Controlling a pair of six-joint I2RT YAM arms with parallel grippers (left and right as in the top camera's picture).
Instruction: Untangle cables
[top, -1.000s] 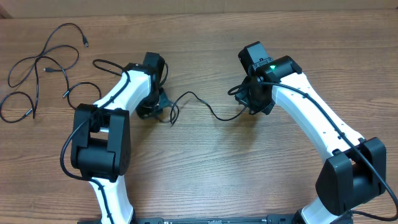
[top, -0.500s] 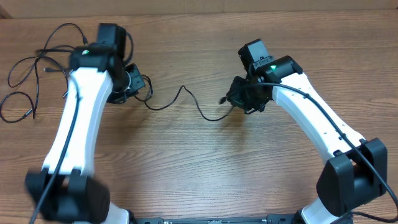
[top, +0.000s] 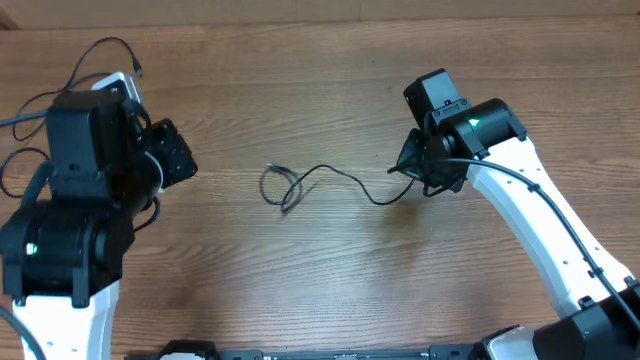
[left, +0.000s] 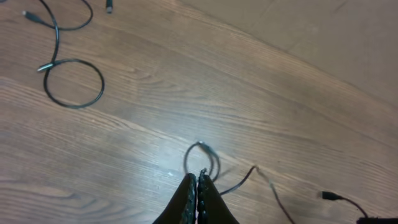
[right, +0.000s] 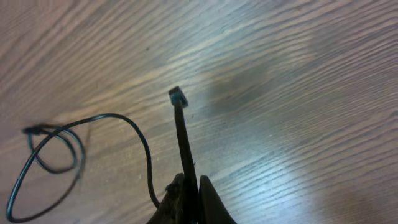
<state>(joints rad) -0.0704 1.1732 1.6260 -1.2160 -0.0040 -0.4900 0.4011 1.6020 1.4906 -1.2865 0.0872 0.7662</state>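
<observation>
My right pincer (right: 186, 198) pressed together, pinching cable (right: 182, 137) just behind plug (right: 176, 96). Plug sticks out ahead of tips. From pincer, cable curves off to left and ends in small loop (top: 283, 187) flat on counter (top: 330, 290), between my two pincers. My left pincer (left: 198, 190) pressed together, nothing in it, held above counter. Loop shows just beyond its tips. Other cables (left: 74, 84) lie loose, well ahead and left of left pincer.
</observation>
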